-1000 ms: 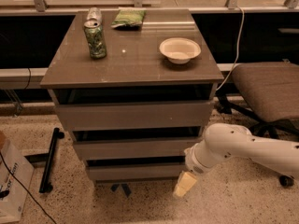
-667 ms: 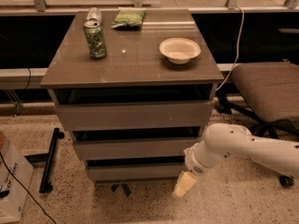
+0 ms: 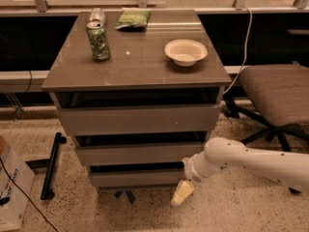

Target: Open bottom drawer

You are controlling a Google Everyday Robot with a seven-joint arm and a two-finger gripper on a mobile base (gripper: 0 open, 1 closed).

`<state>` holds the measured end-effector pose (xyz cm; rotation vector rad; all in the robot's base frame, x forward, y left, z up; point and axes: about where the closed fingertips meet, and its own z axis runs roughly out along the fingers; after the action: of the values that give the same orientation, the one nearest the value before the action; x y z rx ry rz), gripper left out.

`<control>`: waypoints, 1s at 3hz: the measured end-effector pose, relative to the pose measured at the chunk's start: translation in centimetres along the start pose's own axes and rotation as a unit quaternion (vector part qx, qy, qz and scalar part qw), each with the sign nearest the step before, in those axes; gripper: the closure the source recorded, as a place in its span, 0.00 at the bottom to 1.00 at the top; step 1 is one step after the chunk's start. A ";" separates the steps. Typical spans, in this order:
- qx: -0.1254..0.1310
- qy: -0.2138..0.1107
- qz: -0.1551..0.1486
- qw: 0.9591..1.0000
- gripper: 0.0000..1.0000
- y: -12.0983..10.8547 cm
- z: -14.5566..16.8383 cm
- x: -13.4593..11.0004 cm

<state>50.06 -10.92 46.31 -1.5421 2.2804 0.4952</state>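
Observation:
The bottom drawer [image 3: 135, 178] is the lowest, shortest grey front of the grey-brown cabinet [image 3: 137, 120]; it sits flush under the middle front, with a dark gap above it. My white arm reaches in from the right. My gripper [image 3: 182, 193] hangs low at the drawer's right end, just in front of and slightly below its lower right corner, with its pale yellowish tip pointing down toward the floor.
On the cabinet top stand a green can [image 3: 98, 40], a green packet [image 3: 133, 18] and a white bowl [image 3: 186, 51]. A brown office chair [image 3: 277, 93] stands to the right. A black bar [image 3: 52, 166] and a box [image 3: 12, 192] lie on the floor at left.

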 end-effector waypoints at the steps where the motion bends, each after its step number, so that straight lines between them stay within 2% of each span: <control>1: -0.001 -0.037 -0.001 0.999 0.00 -2.0 3.8 1.0; 2: 0.006 -0.060 -0.008 0.998 0.00 -4.5 6.8 2.2; 3: 0.004 -0.069 -0.014 0.997 0.00 -6.5 9.4 3.1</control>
<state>55.88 -11.29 35.96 -1.4856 2.1510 0.5660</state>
